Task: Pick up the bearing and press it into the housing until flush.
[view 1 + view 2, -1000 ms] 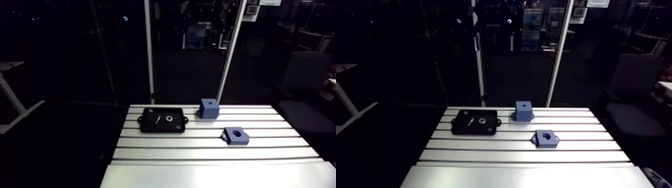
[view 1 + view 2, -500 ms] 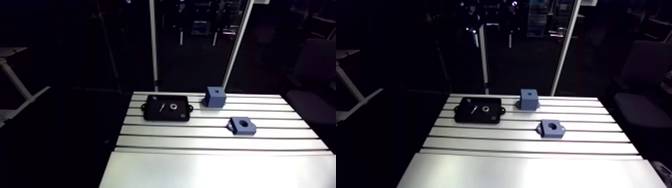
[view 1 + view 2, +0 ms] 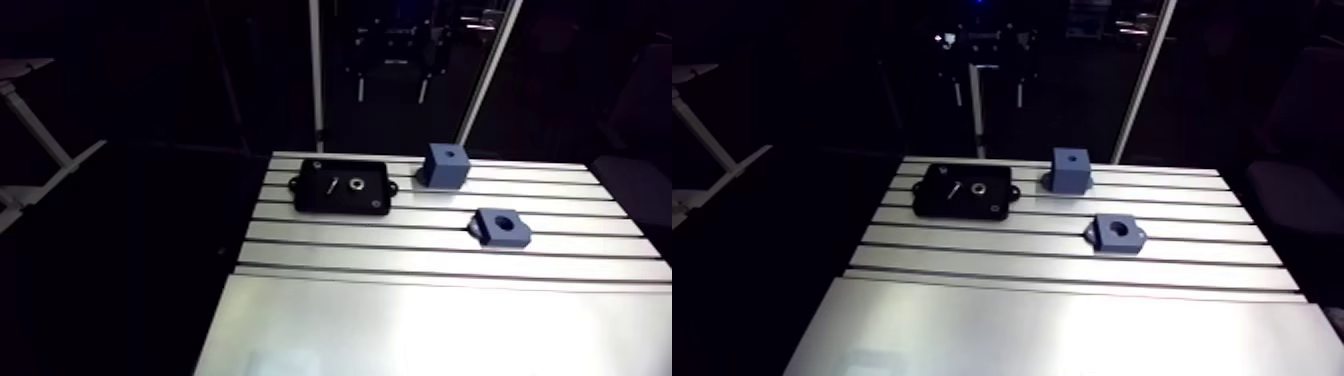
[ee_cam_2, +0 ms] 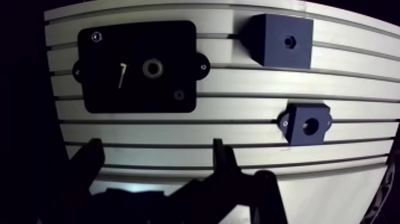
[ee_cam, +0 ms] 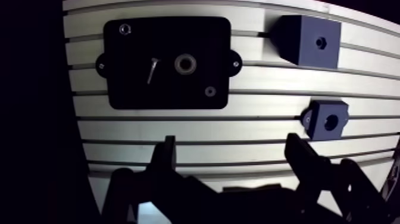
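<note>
The bearing (image 5: 186, 63), a small metal ring, lies in a black tray (image 5: 131, 89) at the far left of the slotted table; in the arm view the bearing (image 3: 354, 183) shows there too. The housing (image 5: 326, 119), a low blue block with a large round bore, stands to the right and nearer. My gripper (image 5: 231, 143) hovers high over the table's near part, open, with nothing between its dark fingers (image 5: 168, 156). It is well short of both the tray and the housing. The arm view does not show the gripper.
A thin metal pin (image 5: 153, 70) and a small dark washer-like piece (image 5: 210, 91) share the tray with the bearing. A taller blue block (image 5: 309, 40) with a small hole stands behind the housing. The table's left edge (image 3: 232, 270) drops into darkness.
The arm view has shifted and tilted down towards the table, so the camera moved. Tray, bearing and both blue blocks stay where they were.
</note>
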Motion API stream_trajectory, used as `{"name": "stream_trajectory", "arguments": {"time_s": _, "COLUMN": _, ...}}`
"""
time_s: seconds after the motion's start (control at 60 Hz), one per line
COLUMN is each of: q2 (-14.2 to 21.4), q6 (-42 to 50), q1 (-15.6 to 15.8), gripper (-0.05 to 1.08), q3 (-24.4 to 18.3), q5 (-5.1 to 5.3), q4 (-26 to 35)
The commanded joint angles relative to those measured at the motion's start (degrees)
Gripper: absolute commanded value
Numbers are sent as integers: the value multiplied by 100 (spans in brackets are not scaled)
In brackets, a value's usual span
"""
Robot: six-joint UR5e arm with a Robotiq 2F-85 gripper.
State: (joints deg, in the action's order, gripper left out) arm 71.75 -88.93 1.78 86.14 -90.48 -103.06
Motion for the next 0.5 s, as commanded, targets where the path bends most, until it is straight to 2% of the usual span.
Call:
{"name": "stream_trajectory", "arguments": {"time_s": 0.017, "q2": -256, "q6": 3, "q1": 6, "gripper": 2, "q3": 174, "q5": -33, "q4": -284}}
{"name": "stream_trajectory", "arguments": {"time_s": 0.5, "q2": -629, "q6": -6, "q1": 41, "gripper": 2, "q3": 274, "q5": -19, "q4": -664}}
